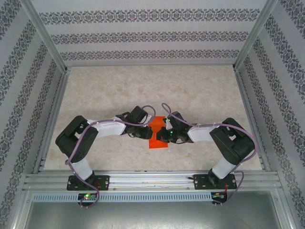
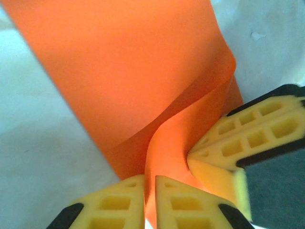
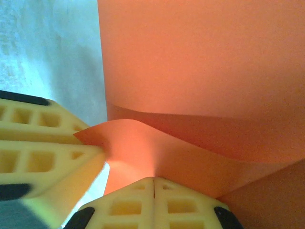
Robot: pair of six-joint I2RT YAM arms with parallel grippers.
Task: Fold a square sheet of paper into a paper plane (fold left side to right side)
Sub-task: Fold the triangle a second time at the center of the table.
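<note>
Curled orange paper (image 1: 156,142), mid-table

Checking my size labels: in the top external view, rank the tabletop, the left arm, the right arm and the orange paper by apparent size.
Largest to smallest: tabletop; then left arm and right arm, which look alike, so unranked; smallest, orange paper.

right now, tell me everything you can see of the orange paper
The paper is thin, smooth and bright orange, and part of it lies on the table. One layer curls up and over another in a soft bend, not pressed flat. The left pincer and right pincer both pinch its raised edge, close together.
</note>
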